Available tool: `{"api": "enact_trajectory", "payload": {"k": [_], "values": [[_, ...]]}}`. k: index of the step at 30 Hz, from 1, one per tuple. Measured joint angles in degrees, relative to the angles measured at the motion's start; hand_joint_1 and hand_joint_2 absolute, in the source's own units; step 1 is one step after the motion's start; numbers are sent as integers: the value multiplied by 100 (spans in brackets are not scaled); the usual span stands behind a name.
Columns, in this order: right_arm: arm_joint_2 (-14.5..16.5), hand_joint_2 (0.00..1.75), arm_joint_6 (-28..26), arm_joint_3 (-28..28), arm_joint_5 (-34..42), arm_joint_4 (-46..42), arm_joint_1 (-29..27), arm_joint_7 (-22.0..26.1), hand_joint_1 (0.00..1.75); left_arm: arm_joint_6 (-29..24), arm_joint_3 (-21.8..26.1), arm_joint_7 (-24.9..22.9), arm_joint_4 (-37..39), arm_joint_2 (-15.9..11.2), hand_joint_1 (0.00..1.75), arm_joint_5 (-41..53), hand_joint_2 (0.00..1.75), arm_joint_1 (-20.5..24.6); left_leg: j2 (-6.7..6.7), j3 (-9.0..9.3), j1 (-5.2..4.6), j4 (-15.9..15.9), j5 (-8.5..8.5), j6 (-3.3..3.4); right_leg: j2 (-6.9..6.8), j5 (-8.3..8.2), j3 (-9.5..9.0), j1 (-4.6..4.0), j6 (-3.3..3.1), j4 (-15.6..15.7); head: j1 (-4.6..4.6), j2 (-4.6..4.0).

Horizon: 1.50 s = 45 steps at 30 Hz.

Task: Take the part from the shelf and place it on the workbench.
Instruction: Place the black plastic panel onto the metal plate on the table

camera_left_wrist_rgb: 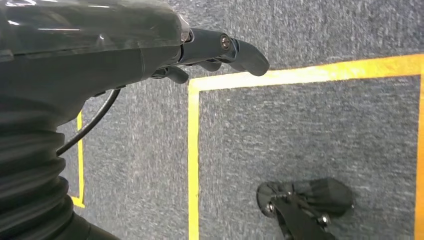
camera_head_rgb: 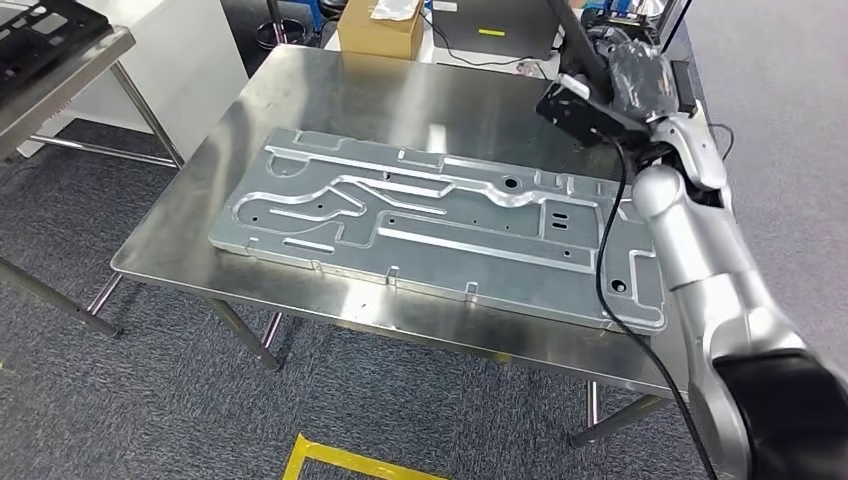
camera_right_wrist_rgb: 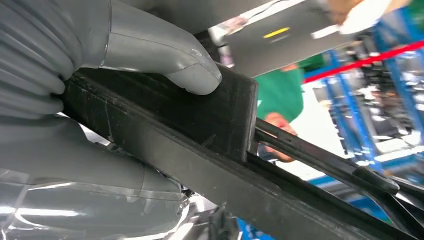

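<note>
Right robot hand (camera_right_wrist_rgb: 100, 100) grips black part (camera_right_wrist_rgb: 200, 135), raised beyond the plate (camera_head_rgb: 430, 220) on the worktop (camera_head_rgb: 200, 230). Left robot hand (camera_left_wrist_rgb: 210, 50) hangs open, holding nothing. Carrying step; next, lower part onto worktop.

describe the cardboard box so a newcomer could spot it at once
Start at the steel table carrying the big aluminium plate. Look past its far edge: the cardboard box sits there. It is the only brown thing among grey metal, with a clear plastic bag on top.

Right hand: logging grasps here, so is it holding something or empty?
Holding: the right hand grips a black flat plastic part, grey thumb pressed on top.
</note>
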<state>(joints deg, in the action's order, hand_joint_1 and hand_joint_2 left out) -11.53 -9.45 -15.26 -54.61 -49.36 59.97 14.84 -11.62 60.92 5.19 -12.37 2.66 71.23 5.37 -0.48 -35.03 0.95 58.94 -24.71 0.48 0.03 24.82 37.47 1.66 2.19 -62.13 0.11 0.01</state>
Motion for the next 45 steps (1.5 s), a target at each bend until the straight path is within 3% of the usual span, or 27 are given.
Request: {"api": "enact_trajectory", "payload": {"k": [1,4,6,9,10,11,12,15,17,20,22,25,26,27,30,32,36,37,39,41,42,43,45], "values": [[-3,175,-45,-43,-129,270,151,-42,175,2,2,2,-1,-1,0,0,175,2,-2,-11,-7,14,-9,-32,4,-36,-72,-11,-18,171,-2,0],[25,175,-167,-271,-612,1064,508,-269,175,21,5,7,0,-2,0,5,175,-1,-2,-24,-5,5,-15,-124,6,-20,-78,-39,-140,234,-5,0],[80,175,-190,-438,-876,1456,669,-425,175,37,7,8,1,-1,0,18,175,-3,8,-97,9,199,-155,-173,1,-30,-94,-37,-233,257,-5,0],[232,175,-184,-696,-1241,1949,847,-658,175,68,7,8,2,2,0,40,175,5,16,-561,13,1230,-628,-187,13,-20,-116,-73,-316,265,-9,-1],[293,175,-170,-794,-1374,2108,874,-740,175,78,7,7,2,3,0,44,175,7,16,-708,11,1522,-702,-179,19,-12,-127,-98,-330,264,-8,-1],[351,175,-157,-882,-1480,2241,880,-810,175,86,7,6,2,3,0,46,175,8,16,-773,4,1623,-672,-161,25,-4,-141,-124,-343,263,-8,-1],[409,175,-148,-960,-1559,2350,876,-858,175,90,7,5,2,3,0,49,175,9,16,-735,-11,1501,-542,-129,30,4,-157,-149,-355,262,-8,-1],[538,175,-143,-1114,-1643,2563,889,-926,175,90,7,4,1,-2,0,52,175,16,18,-279,-98,431,-11,58,36,29,-184,-202,-367,258,-4,0],[574,175,-140,-1182,-1660,2672,911,-945,175,90,7,3,1,-5,0,52,175,25,22,-116,-141,70,67,120,28,35,-170,-201,-332,258,-3,0],[611,175,-62,-1271,-1739,2797,915,-960,175,93,7,1,2,4,0,56,175,23,22,-56,-118,-65,104,123,13,66,-150,-193,-250,234,-1,0],[651,175,51,-1361,-1881,2875,920,-987,175,97,6,1,2,19,0,66,175,37,32,1,-75,-164,149,142,12,263,-12,-183,-184,-81,12,1],[735,175,225,-1550,-2149,3026,831,-1052,175,108,4,2,2,43,0,90,175,84,28,20,-62,-182,154,147,11,658,478,-103,-91,-1050,24,0],[771,175,268,-1610,-2221,3069,772,-1069,175,113,3,3,2,51,0,100,175,93,26,22,-51,-176,147,137,9,654,573,-75,-66,-1195,25,-1],[815,175,309,-1669,-2288,3104,719,-1082,175,119,0,3,2,61,0,114,175,97,24,23,-38,-162,135,119,6,543,568,-46,-42,-1131,26,0],[958,175,416,-1821,-2445,3176,654,-1094,175,132,-17,9,2,93,0,147,175,124,24,9,-11,-60,59,12,-6,17,127,7,1,-139,27,0],[1049,175,464,-1907,-2532,3214,617,-1090,175,139,-33,36,3,101,0,160,175,165,21,-10,-20,-15,21,-63,0,-54,-39,-14,-50,209,25,0],[1235,175,552,-2076,-2699,3285,474,-1077,175,170,-86,160,4,120,0,179,175,215,23,-38,4,79,-87,-182,11,-58,-58,-33,-238,246,19,-1],[1290,175,569,-2117,-2730,3298,453,-1076,175,174,-102,189,4,124,0,185,175,232,25,-120,9,279,-218,-201,14,-67,-63,-27,-279,259,17,-1],[1415,175,586,-2201,-2776,3324,393,-1075,175,187,-127,245,4,138,0,204,175,285,27,-441,14,1009,-583,-223,23,-66,-65,-45,-326,262,15,-1],[1547,175,577,-2279,-2798,3350,287,-1094,175,199,-155,300,4,165,0,234,175,346,27,-729,13,1609,-758,-222,31,-58,-76,-81,-343,260,15,-1],[1610,175,561,-2307,-2799,3358,236,-1112,175,202,-171,325,4,178,0,246,175,374,27,-737,11,1612,-687,-208,35,-53,-87,-97,-350,259,15,-1],[1672,175,542,-2328,-2799,3363,200,-1138,175,203,-187,344,4,191,0,250,175,402,27,-629,7,1372,-514,-181,42,-48,-102,-111,-356,258,15,-1],[1791,175,511,-2356,-2798,3365,171,-1174,175,201,-220,365,4,207,0,253,175,470,28,-237,-21,557,-136,-98,60,-37,-130,-138,-355,258,18,-1]]}}
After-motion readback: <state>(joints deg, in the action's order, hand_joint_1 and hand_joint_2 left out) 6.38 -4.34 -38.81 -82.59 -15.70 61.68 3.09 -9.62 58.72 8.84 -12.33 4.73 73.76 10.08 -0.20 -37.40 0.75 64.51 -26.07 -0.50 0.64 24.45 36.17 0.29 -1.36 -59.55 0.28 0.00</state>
